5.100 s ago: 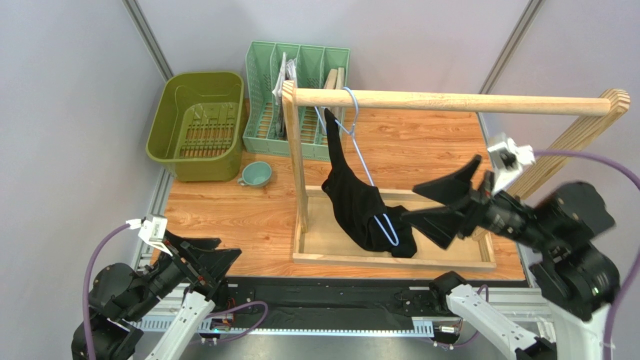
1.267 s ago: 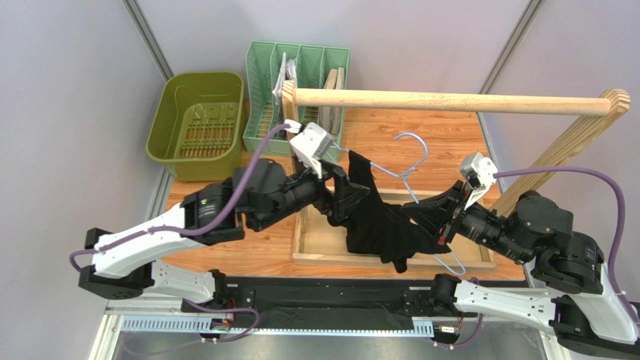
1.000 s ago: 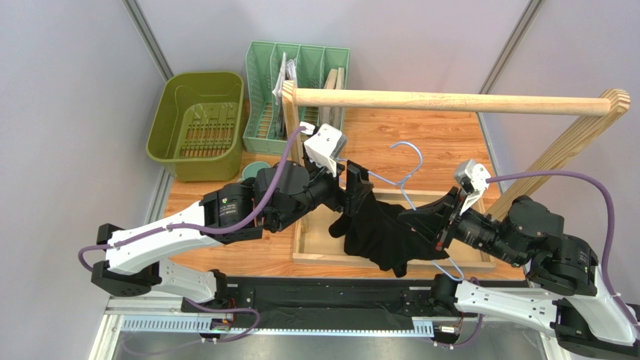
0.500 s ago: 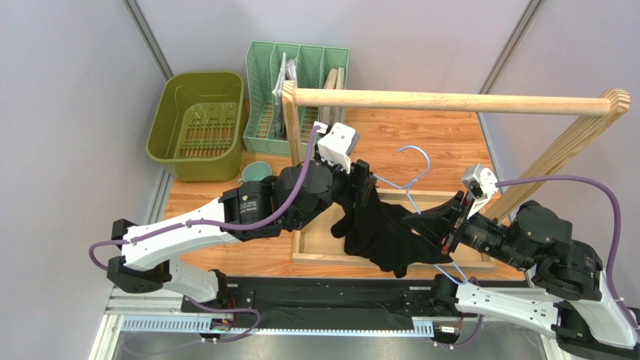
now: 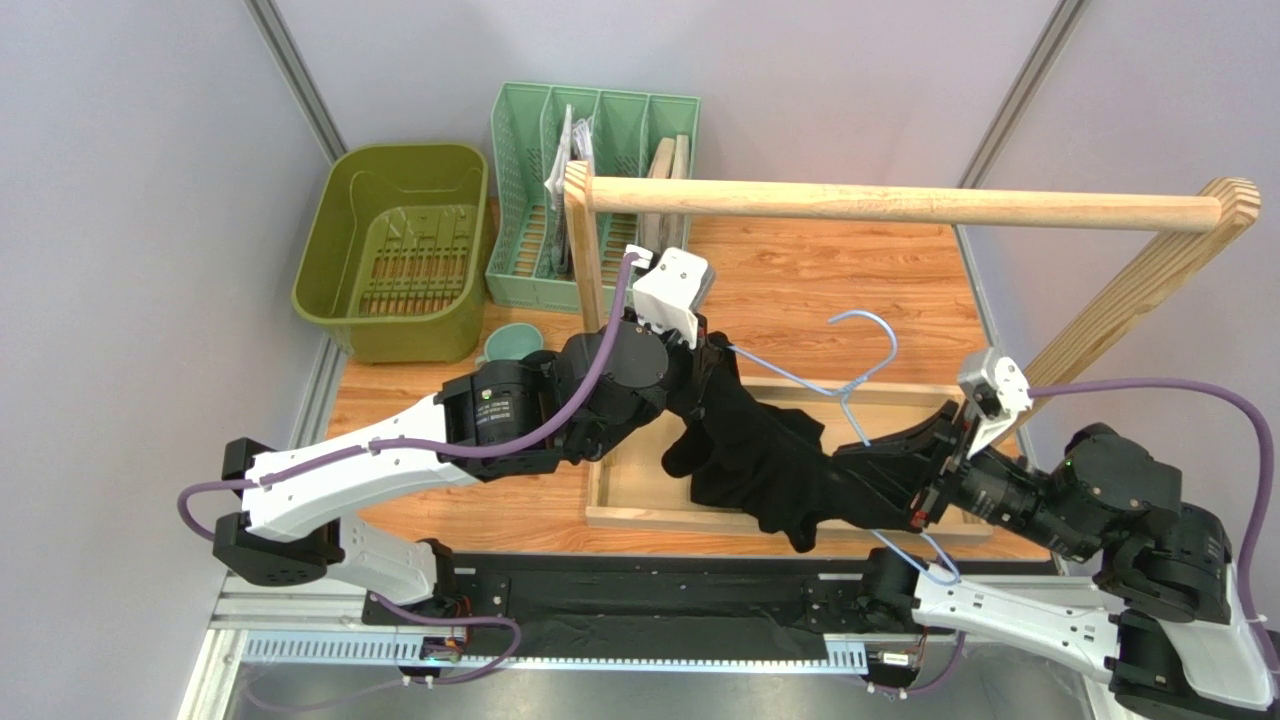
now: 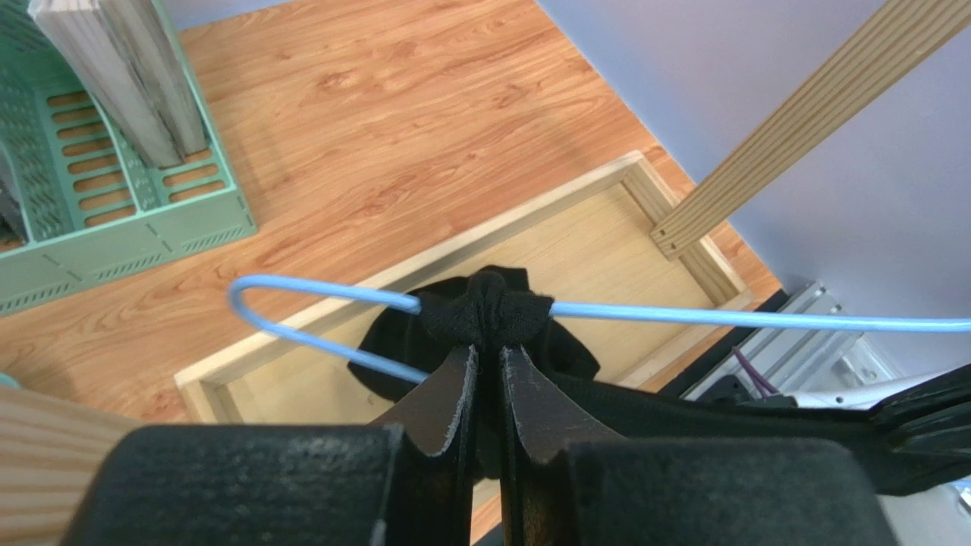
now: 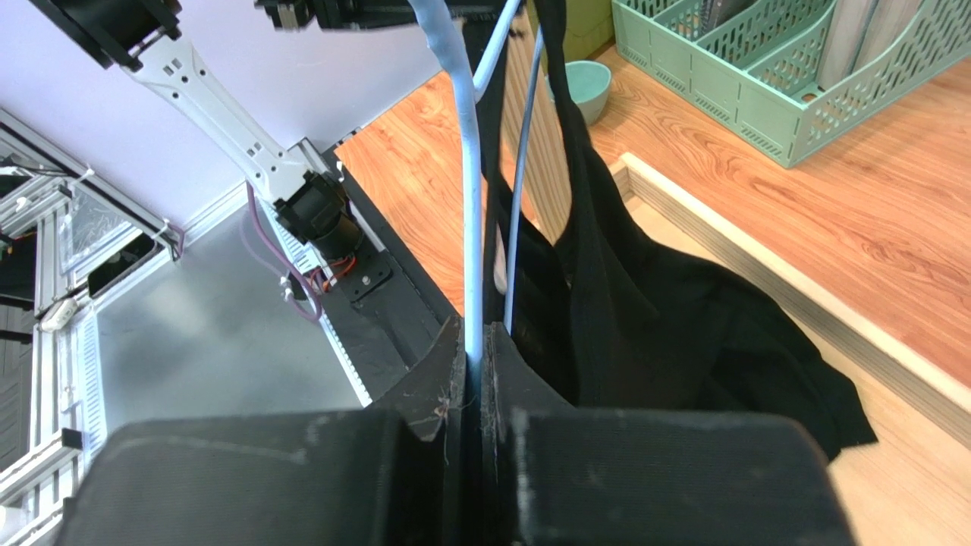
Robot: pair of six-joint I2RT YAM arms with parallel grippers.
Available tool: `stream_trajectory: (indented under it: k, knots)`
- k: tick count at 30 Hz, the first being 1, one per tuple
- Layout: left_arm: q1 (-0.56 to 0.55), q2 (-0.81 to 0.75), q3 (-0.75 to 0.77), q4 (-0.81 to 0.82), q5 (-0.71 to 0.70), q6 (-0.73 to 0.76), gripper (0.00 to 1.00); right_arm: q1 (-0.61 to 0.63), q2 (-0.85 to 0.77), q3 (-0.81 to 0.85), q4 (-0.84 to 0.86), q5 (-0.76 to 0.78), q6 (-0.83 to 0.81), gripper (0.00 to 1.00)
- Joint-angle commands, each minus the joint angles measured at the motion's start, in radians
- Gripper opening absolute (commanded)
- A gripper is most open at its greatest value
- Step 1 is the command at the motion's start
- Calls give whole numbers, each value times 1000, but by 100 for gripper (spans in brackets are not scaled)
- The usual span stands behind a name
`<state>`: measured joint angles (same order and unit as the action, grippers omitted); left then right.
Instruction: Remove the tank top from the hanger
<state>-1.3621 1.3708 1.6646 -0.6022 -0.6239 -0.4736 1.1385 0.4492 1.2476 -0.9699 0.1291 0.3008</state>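
1. Left gripper [image 6: 489, 350]: we note the fingers drawn nearly together, pinching a bunched fold of the tank top [image 6: 484, 309] where it crosses the hanger [image 6: 741, 317]. In the top view this gripper [image 5: 706, 354] sits left of centre, below the wooden rail [image 5: 902, 203].

2. Right gripper [image 7: 476, 341]: we record it clamped tight on the hanger's blue wire [image 7: 467, 171], with black cloth [image 7: 638, 307] draped just beside it. In the top view it [image 5: 899, 483] lies lower right.

3. Tank top [image 5: 766, 458]: strung between the two grippers at the centre of the frame, above the wooden tray [image 5: 646, 518], partly on the hanger [image 5: 864, 323].

4. Changes: half a second earlier the left jaws stood wide about the cloth; now we see them closed on it. The right arm and the hanger's hook have shifted rightward. Five seconds earlier the hanger hung from the rail; it is now off it.

5. Obscured: we cannot separate the right fingertips from the black cloth in the top view. The hanger's lower wire is mostly covered. The straps are not distinguishable. The cup [image 5: 511, 342] is half hidden behind the left arm.
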Motion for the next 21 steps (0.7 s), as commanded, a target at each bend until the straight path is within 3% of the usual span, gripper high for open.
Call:
stream_trajectory:
  k: [1,7,14,21]
  knots:
    - [-5,-35,41,-56,-60,-14,11,6,-70,-25,-65,-20,-12,0]
    - [-3,-73,37,-91,-135,-14,6,4,-185,-53,-124,-81,-3,0]
    - [6,-65,44,-126,-177,-23,5,6,-314,-25,-62,-239,-25,0]
    - [34,-62,35,-149,-171,-26,1,6,-343,32,-92,-210,-28,0]
